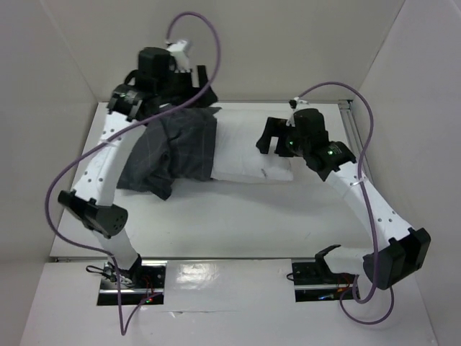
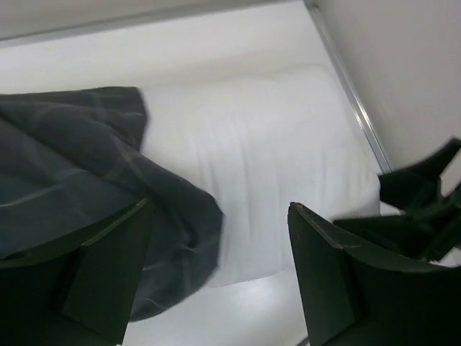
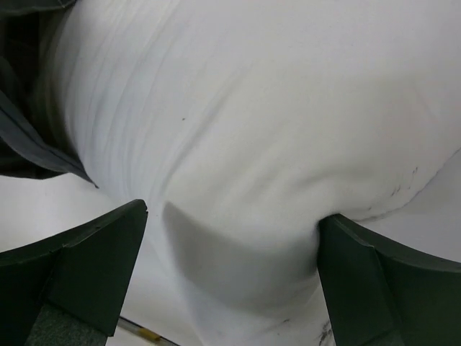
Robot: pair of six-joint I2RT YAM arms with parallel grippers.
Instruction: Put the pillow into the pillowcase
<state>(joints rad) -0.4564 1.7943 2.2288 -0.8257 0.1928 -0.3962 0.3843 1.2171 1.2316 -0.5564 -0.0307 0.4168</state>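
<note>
The white pillow lies across the middle of the table, and its left end is inside the dark grey pillowcase. That cloth is bunched up around it. My left gripper hangs open, high above the back edge of the pillowcase. In the left wrist view, the pillowcase and pillow lie well below my left gripper, which holds nothing. My right gripper is open over the pillow's right end. In the right wrist view, the pillow bulges between the wide fingers of my right gripper, and the pillowcase shows at far left.
White walls close off the table at the back and on both sides. A metal rail runs along the right edge. Purple cables loop above both arms. The left arm's white link crosses the left end of the pillowcase.
</note>
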